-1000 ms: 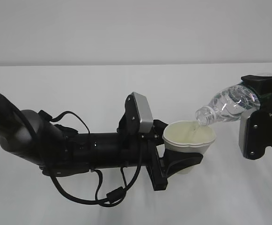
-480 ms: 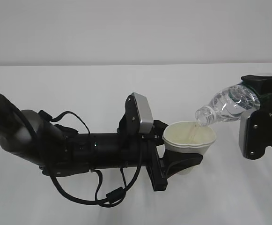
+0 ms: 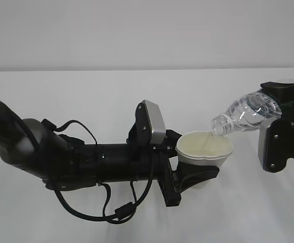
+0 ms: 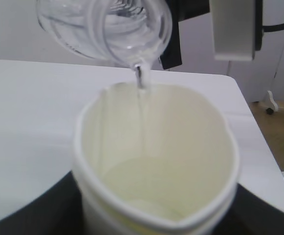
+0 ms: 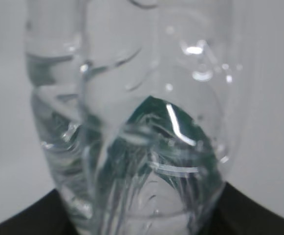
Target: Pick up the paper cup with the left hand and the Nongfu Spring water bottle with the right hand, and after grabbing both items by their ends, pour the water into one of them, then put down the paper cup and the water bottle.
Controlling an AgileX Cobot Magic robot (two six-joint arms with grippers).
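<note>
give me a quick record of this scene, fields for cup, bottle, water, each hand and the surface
paper cup: upright, rim squeezed out of round, held by the left hand
water bottle: uncapped, tilted mouth-down over the cup rim, held at its base by the right hand
water: thin stream falling from the bottle mouth into the cup; a shallow pool at the cup bottom
table: plain white
stage: pouring under way, nothing set down yet
</note>
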